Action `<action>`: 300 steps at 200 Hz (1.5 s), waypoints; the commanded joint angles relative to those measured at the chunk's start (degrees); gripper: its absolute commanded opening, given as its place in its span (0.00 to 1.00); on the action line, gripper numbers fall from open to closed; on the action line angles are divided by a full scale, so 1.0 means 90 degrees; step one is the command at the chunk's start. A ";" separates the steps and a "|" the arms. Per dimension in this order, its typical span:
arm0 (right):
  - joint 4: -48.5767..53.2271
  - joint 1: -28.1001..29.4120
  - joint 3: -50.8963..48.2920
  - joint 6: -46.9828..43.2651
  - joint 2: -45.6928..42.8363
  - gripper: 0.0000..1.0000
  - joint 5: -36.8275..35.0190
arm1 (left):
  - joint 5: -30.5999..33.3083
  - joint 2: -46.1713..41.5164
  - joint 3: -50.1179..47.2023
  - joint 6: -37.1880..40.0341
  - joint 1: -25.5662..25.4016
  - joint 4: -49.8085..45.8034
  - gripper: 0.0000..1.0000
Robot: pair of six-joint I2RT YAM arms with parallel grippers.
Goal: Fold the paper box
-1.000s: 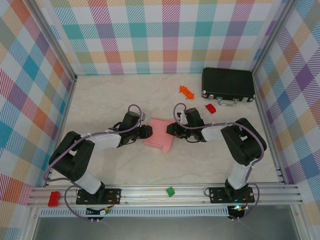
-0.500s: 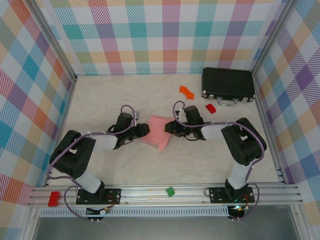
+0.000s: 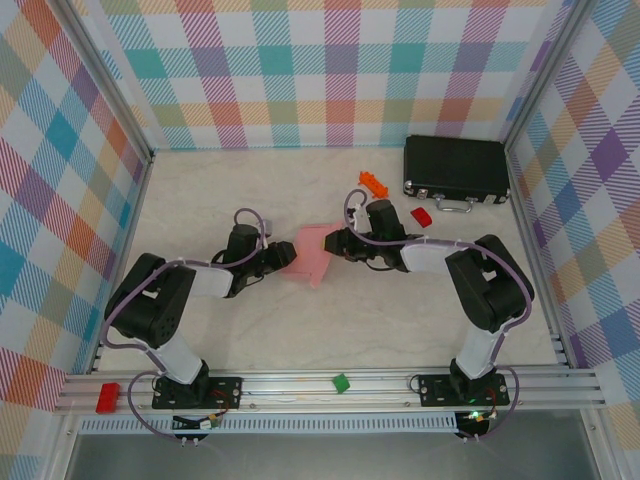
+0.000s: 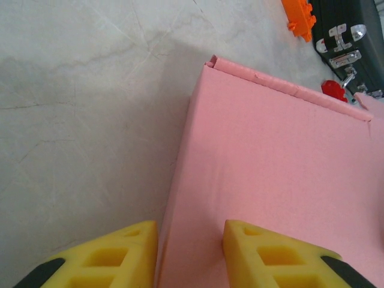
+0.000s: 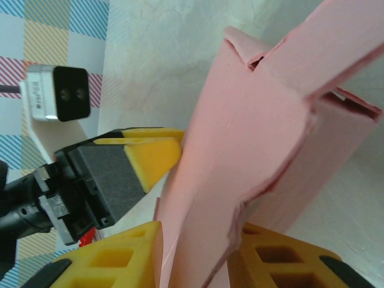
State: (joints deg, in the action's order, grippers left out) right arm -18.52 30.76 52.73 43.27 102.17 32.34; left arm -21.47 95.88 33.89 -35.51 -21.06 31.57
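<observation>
Moved: paper box [image 3: 308,258] farther back | left gripper [image 3: 285,259] clamps its left edge | right gripper [image 3: 330,241] clamps the opposite flap (as I read it) | box lies between both.

The tabletop [image 3: 250,330] is a pale, off-white surface with faint marbled veining. A black hard case [image 3: 455,170] lies flat in the far right corner, its handle [image 3: 453,205] turned toward the near side. A small orange piece [image 3: 373,183] sits just left of the case, and a small red piece [image 3: 421,215] lies close beside the handle. The pink paper box [image 3: 308,255] is near the middle — whether it rests flat on the surface cannot be told.
</observation>
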 commanded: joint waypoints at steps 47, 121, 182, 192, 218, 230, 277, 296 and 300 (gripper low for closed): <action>0.0146 0.0168 0.0589 -0.0130 0.0034 0.34 0.0400 | -0.0693 0.0776 -0.0289 -0.0545 -0.0004 0.0641 0.34; 0.1164 0.0224 0.1387 -0.0479 0.0169 0.39 0.0169 | -0.0582 0.0901 -0.0323 -0.0644 0.0003 0.0719 0.35; 0.1955 0.0224 0.1882 -0.0603 0.0240 0.42 -0.0238 | -0.0011 0.0418 -0.0300 -0.0469 0.0054 0.0018 0.37; 0.1991 0.0225 0.1947 -0.0608 0.0266 0.42 -0.0259 | 0.0098 0.0312 -0.0265 -0.0417 0.0073 -0.0158 0.37; 0.2188 0.0224 0.2179 -0.0613 0.0385 0.42 -0.0194 | 0.0485 0.0001 -0.0187 -0.0262 0.0101 -0.0741 0.38; 0.2238 0.0224 0.2240 -0.0618 0.0388 0.42 -0.0209 | 0.0636 -0.0159 -0.0199 -0.0228 0.0122 -0.0904 0.39; 0.2547 0.0222 0.2462 -0.0781 0.0278 0.44 -0.0349 | 0.1150 -0.0865 -0.0001 0.0113 0.0158 -0.1869 0.43; 0.2717 0.0215 0.2524 -0.0918 0.0124 0.48 -0.0475 | 0.1512 -0.1315 0.0166 0.0306 0.0162 -0.2483 0.47; 0.2749 0.0216 0.2555 -0.0948 0.0080 0.50 -0.0520 | 0.1591 -0.1418 0.0206 0.0356 0.0162 -0.2604 0.48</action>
State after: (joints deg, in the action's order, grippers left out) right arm 3.36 32.45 73.19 37.47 105.19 29.30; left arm -12.45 88.51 32.97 -35.94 -20.12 17.02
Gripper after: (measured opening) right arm 0.465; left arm 0.463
